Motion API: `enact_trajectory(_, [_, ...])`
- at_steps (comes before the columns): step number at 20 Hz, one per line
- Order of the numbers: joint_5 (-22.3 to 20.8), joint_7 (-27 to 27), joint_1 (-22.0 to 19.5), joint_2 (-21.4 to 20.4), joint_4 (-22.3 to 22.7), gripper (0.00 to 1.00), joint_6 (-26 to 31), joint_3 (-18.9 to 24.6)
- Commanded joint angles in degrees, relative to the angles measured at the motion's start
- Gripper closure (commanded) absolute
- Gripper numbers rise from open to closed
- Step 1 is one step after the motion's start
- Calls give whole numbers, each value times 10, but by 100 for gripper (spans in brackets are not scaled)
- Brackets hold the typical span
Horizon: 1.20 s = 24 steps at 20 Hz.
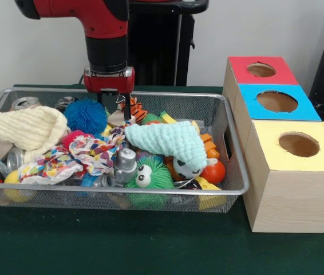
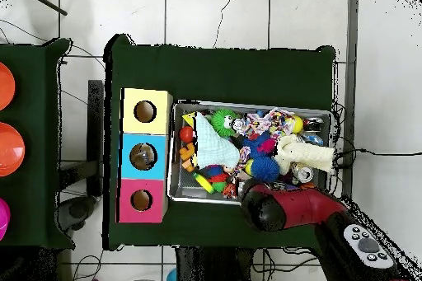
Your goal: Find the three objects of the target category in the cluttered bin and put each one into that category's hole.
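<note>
bin (image 1: 233, 143) of wire mesh on a green desk (image 1: 150, 246), filled with mixed toys, cloths and cans. pincer (image 1: 116, 112) on the red and black arm (image 1: 102, 23) hangs over the far middle of the bin, its tips down among the clutter just right of a blue spiky ball (image 1: 86, 116) and just left of an orange striped toy (image 1: 134, 109); it is open. cream cloth (image 1: 22, 129) lies at the bin's left, a mint cloth (image 1: 170, 142) right of centre, and a patterned cloth (image 1: 73, 160) between them toward the near side. green spiky ball with eyes (image 1: 150, 177) sits against the near wall, with a grey metal piece (image 1: 126, 161) just to its left and a red ball (image 1: 213, 172) at the right. cans (image 1: 26, 103) lie in the far left corner.

box (image 1: 288, 183) of pale wood stands just right of the bin, with three round holes in a row: red hole (image 1: 261, 70) far, blue hole (image 1: 277, 101) in the middle, yellow hole (image 1: 299, 144) near. in the overhead view the blue hole (image 2: 143, 155) appears to hold something, though what it is cannot be told. which toys belong to the target category cannot be told.
</note>
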Motion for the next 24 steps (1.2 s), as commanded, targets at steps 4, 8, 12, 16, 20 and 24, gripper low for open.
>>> enact_trajectory(4, [-48,19,12,95,-94,0,-73,-18])
enact_trajectory(8, [-45,17,11,105,-99,0,-74,-20])
enact_trajectory(12, [-48,27,24,120,-111,0,-96,-35])
enact_trajectory(16, [-44,28,32,126,-115,0,-105,-43])
enact_trajectory(20, [-32,21,32,110,-107,0,-86,-40])
enact_trajectory(24, [-15,-8,13,57,-75,0,-32,-6])
